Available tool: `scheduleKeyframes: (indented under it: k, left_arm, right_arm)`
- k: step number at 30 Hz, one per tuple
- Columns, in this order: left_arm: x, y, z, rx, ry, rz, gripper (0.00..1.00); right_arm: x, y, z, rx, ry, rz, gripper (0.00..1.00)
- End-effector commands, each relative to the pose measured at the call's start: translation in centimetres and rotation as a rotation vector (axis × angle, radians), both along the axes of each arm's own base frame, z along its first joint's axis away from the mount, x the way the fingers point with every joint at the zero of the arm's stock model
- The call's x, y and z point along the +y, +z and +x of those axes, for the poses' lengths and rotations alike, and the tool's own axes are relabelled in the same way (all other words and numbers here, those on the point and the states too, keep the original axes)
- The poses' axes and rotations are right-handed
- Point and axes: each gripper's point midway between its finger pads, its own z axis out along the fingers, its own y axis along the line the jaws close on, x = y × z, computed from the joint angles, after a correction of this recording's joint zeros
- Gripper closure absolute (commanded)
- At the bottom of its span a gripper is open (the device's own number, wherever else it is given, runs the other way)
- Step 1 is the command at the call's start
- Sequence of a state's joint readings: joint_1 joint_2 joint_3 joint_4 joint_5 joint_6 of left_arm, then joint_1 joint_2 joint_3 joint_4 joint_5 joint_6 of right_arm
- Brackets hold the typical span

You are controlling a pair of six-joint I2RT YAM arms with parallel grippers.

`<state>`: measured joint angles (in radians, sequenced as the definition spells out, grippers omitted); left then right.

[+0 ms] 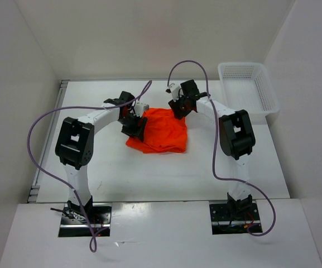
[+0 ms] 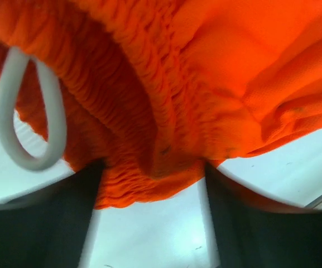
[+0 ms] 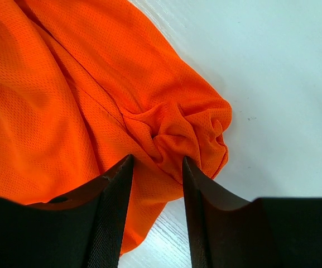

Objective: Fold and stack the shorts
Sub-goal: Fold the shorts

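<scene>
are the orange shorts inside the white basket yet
No, the shorts lie bunched on the table near its middle, well apart from the white basket at the far right corner.

Bright orange mesh shorts, crumpled in a loose heap. Gathered elastic waistband bunched between the fingers of the left gripper, white drawstring loop dangling just beside. Puckered fabric corner at the tips of the open fingers of the right gripper.

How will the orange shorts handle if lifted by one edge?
Likely floppy: the orange shorts wrinkle and bunch in the right wrist view. Probably light, being thin mesh. The white drawstring loop may dangle and snag.
</scene>
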<state>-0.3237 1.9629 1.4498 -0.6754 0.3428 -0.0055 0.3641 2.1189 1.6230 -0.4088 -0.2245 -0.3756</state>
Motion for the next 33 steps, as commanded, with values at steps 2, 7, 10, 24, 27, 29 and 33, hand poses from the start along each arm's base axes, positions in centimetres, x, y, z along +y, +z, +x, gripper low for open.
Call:
scheduleKeyframes:
  k: [2,7,10,24,27,29,33]
  left_arm:
    - [-0.9,-1.4,0.6,-0.002,-0.020,-0.014,0.61]
    - [-2.2,-0.8,1.1,0.009,-0.041,-0.076,0.87]
    - [-2.0,-0.4,1.0,0.005,-0.038,-0.067,1.00]
    - [1.8,2.6,-3.7,0.044,-0.001,0.075,1.00]
    - [1.7,1.4,-4.1,0.065,-0.005,0.070,1.00]
    - [2.0,0.1,-4.2,0.071,-0.001,0.087,1.00]
    - [2.3,-1.6,-3.4,0.061,0.007,0.117,1.00]
  right_arm:
    - [0.4,-0.3,0.6,-0.023,0.014,-0.013,0.54]
    - [0.8,-1.1,-0.2,-0.005,0.037,-0.018,0.69]
    - [0.7,-1.4,-0.5,0.004,0.038,-0.021,0.83]
    - [-2.5,4.8,7.4,-0.197,-0.296,0.048,1.00]
    - [-2.6,2.3,7.1,-0.154,-0.295,0.026,1.00]
    - [-2.6,1.6,7.2,-0.153,-0.286,0.016,1.00]
    - [-3.0,0.9,7.8,-0.166,-0.286,-0.015,1.00]
